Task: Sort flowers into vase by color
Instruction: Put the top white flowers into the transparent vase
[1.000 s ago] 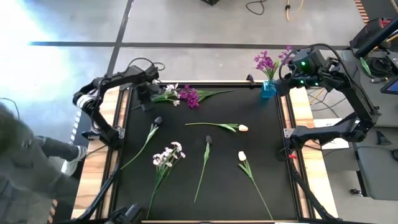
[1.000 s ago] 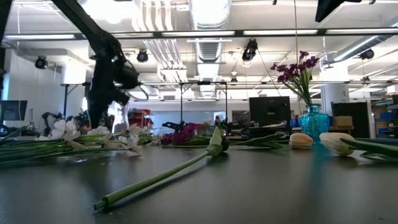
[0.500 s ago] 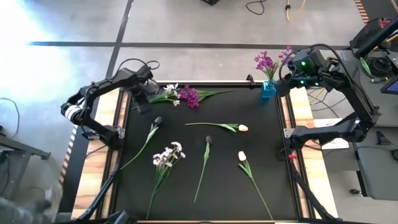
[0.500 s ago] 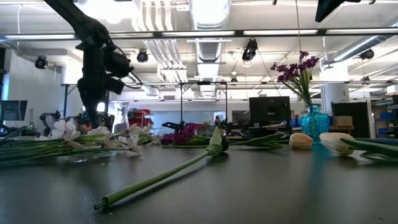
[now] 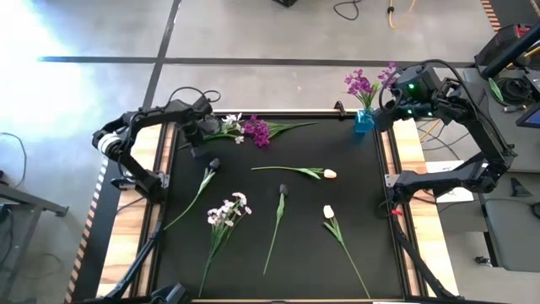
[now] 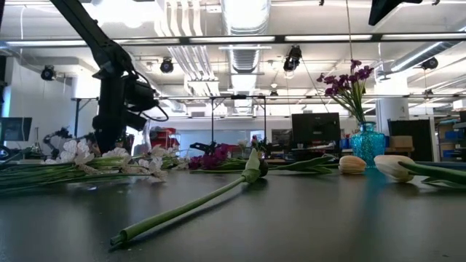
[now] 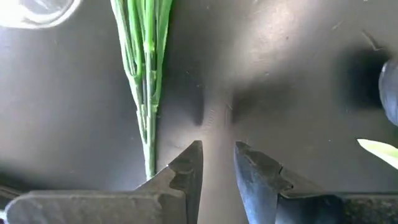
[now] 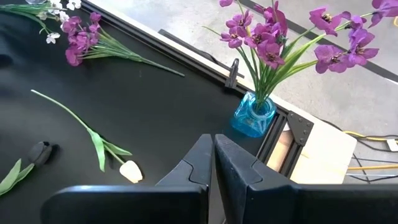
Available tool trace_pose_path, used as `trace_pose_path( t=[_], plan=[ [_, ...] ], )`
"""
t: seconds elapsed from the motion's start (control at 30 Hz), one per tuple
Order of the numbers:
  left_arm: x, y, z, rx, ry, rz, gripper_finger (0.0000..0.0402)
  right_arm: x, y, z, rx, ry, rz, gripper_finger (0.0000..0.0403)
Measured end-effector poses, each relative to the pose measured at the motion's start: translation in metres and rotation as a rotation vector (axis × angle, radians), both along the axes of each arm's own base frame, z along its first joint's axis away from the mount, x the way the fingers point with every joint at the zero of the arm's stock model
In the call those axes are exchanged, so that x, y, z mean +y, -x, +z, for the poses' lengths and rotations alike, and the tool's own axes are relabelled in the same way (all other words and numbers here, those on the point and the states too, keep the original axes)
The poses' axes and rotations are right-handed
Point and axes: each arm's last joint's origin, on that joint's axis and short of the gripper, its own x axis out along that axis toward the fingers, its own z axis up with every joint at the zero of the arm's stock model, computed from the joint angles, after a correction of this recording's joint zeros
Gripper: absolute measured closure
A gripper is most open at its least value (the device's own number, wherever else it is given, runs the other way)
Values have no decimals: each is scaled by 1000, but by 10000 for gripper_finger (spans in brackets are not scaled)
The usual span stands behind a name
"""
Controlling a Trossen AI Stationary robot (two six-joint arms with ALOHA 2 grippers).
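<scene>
**Purple blooms fill the vase while the rest wait on the mat**

Black matting (image 5: 354, 211) covers the table, and the loose flowers lie flat across it, mostly well apart from one another, which leaves most stems room to be picked singly. At the far right corner a blue glass vase (image 5: 364, 120) holds an upright bunch of purple flowers (image 5: 364, 83), so that colour appears to be the one in hand. A second purple spray (image 5: 257, 131) lies at the far edge of the mat, touching a spray of white blossoms (image 5: 231, 125); their stems point opposite ways.

The left gripper (image 5: 196, 139) hangs low over the mat at the far left, just beside the thin green stems (image 7: 144, 74) of that white spray. Its fingers (image 7: 188, 165) stand narrowly parted with nothing between them, the stems lying off to one side of the gap; it looks poised for a pick, though which stem it means to take cannot be told.

The right gripper (image 8: 213, 163) waits high up near the vase, pressed shut and empty.

Nearer the middle lie two dark tulip buds (image 5: 214, 163), (image 5: 283, 190), two cream tulips (image 5: 330, 174), (image 5: 327, 211) and another white spray (image 5: 229, 209), none yet sorted. Judging by the layout, most of the job remains.
</scene>
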Motion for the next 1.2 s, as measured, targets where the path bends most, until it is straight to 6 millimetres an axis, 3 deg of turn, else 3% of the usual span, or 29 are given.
trace_pose_path(
  t=[0.43,0.73,0.93,1.03,1.2],
  plan=[
    [-2,-6,2,2,-23,-25,327,0,0,0,0,0,0,390],
    [-30,-36,10,-54,-20,-159,392,0,0,0,0,0,0,390],
    [-51,-53,20,-110,-58,-136,398,0,0,0,0,0,0,390],
    [-60,-66,29,-185,-140,-110,401,0,0,0,0,0,0,390],
    [-58,-83,37,-198,-440,-28,401,0,0,0,1,1,-1,390]
  ],
)
